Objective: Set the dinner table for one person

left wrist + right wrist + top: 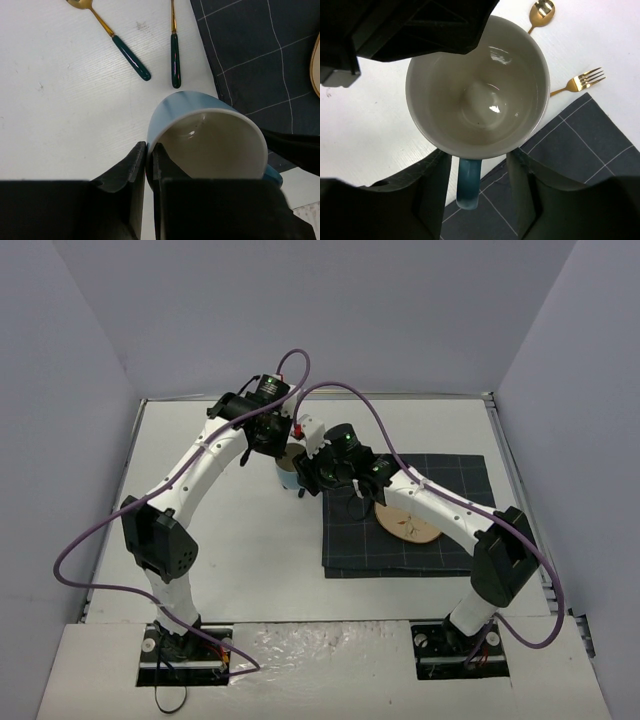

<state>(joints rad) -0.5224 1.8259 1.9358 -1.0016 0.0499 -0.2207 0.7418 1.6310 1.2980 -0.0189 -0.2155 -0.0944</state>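
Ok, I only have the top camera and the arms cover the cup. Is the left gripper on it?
Observer: Yes, the left gripper is shut on the blue mug at its rim.
Operator: And the right one?
Observer: The right gripper straddles the handle, with a gap on each side.
Operator: Any cutlery out?
Observer: A spoon and a fork, both gold-headed, lie on the dinner table just off the placemat.

Plain pale grey back wall (320, 310), side walls (50, 440) angled outward; even diffuse light.
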